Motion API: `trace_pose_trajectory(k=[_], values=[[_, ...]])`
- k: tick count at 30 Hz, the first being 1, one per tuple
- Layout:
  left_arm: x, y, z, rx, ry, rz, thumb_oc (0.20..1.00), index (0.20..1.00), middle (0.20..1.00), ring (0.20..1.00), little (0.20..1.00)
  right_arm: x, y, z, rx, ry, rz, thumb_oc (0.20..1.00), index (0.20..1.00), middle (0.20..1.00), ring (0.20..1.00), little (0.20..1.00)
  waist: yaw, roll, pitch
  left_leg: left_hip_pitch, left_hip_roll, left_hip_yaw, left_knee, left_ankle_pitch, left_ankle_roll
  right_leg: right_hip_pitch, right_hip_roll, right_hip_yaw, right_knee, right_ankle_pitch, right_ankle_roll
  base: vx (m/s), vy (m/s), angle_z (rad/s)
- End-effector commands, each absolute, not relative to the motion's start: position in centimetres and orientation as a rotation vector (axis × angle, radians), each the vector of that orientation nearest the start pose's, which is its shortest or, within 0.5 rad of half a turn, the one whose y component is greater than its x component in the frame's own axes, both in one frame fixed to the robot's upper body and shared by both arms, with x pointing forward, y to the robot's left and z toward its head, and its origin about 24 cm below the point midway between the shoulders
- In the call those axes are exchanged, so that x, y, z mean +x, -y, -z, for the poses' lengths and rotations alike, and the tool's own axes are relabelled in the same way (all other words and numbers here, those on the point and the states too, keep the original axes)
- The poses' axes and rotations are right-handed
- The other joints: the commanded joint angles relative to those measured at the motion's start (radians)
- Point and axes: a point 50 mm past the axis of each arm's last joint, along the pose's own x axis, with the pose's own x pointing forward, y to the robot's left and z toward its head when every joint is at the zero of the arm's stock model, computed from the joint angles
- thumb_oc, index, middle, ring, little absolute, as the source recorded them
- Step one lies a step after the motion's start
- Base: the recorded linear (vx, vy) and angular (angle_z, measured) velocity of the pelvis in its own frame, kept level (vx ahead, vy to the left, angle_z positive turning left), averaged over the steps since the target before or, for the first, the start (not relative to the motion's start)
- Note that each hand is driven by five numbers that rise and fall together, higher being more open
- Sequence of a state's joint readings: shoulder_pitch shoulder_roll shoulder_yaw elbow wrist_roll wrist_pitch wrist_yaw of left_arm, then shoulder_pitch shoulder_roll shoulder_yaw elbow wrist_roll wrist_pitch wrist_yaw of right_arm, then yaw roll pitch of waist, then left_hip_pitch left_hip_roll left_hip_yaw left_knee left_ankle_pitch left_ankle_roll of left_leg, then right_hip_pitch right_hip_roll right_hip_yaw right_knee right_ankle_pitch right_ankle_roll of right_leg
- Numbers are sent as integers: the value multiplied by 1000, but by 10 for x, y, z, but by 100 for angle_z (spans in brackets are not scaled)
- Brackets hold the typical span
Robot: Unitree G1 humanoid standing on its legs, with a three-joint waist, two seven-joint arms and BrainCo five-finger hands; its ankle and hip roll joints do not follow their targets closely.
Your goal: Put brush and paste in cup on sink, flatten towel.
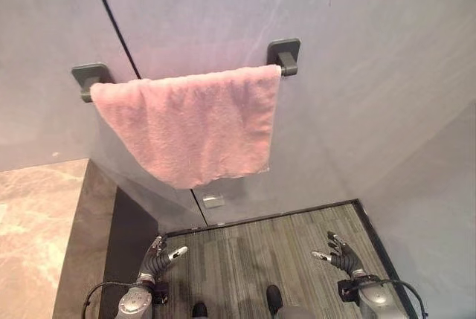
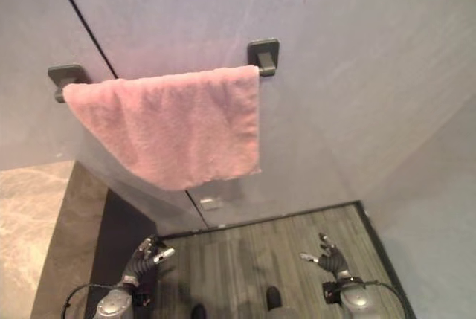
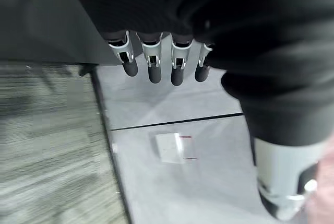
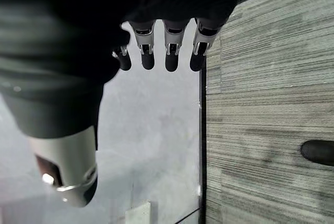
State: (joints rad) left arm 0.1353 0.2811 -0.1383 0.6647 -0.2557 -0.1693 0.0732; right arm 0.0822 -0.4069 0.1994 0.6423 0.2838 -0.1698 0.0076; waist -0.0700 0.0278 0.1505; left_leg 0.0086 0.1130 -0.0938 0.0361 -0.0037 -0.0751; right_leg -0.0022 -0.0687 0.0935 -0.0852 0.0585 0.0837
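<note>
A pink towel [image 1: 190, 122] hangs over a dark wall rail [image 1: 284, 56] on the grey wall, its lower edge sagging to a point in the middle. It lies spread along the rail, with the rail's left bracket [image 1: 88, 75] showing beside it. My left hand [image 1: 158, 256] hangs low at the bottom left, open, fingers relaxed and holding nothing. My right hand [image 1: 338, 255] hangs low at the bottom right, also open and holding nothing. Both hands are well below the towel and apart from it.
A beige stone counter [image 1: 37, 230] with a brown side edge stands at the lower left. A small white wall plate [image 1: 213, 201] sits under the towel near the floor. Grey striped flooring [image 1: 260, 252] lies between my hands.
</note>
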Motion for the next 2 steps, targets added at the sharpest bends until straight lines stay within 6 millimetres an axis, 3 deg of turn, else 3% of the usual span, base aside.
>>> trace_pose_trajectory(k=[1,2], values=[[166,-236,92,150,-566,-160,1000,1000,1000,1000,1000,185,238,78,-114,-529,26,1000,1000,1000,1000,1000,4,-53,-25,-108,-63,-13,70,8,-11,-31,-21,-24,92,-90,1,13,72,9],[164,-233,93,146,-568,-152,1000,1000,1000,1000,1000,187,235,77,-70,-513,47,1000,1000,1000,1000,1000,1,-52,-24,-110,-72,-27,64,-2,-4,-36,-29,-18,81,-79,7,13,82,22]])
